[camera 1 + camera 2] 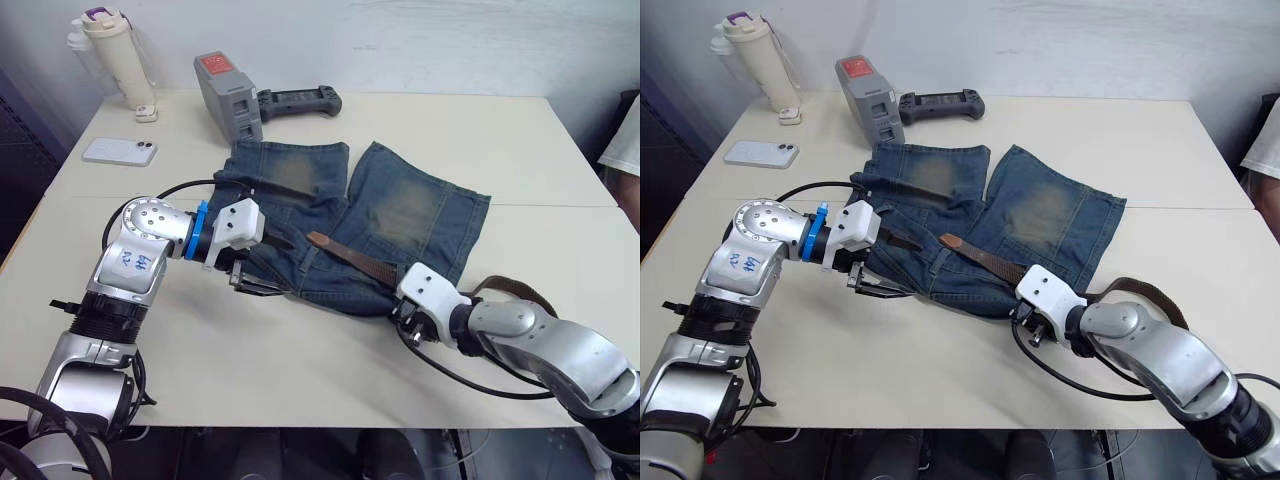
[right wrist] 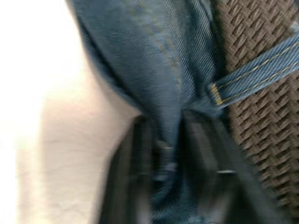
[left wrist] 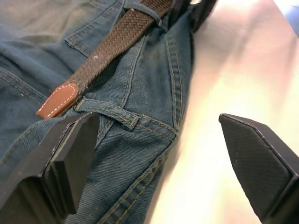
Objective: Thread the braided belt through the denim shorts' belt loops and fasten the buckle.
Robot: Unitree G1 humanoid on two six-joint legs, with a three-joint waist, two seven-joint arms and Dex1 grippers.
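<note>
The denim shorts (image 1: 400,215) lie flat mid-table, waistband toward me. The braided belt (image 1: 355,258) runs along the waistband, its tan tip (image 3: 58,100) lying loose just short of a belt loop (image 3: 110,112). Farther back it passes under another belt loop (image 2: 252,77), then curls off the shorts to the right (image 1: 515,290). My left gripper (image 1: 250,278) is open at the waistband's left part, one finger (image 3: 70,163) above the denim near the tan tip. My right gripper (image 1: 408,318) is closing on a fold of the waistband beside the belt. The buckle is hidden.
At the back left stand a cream bottle (image 1: 118,55), a white phone (image 1: 120,151), a grey box (image 1: 228,95) and a black controller (image 1: 298,101). A person's sleeve (image 1: 625,150) shows at the right edge. Bare table (image 1: 300,370) lies in front of the shorts.
</note>
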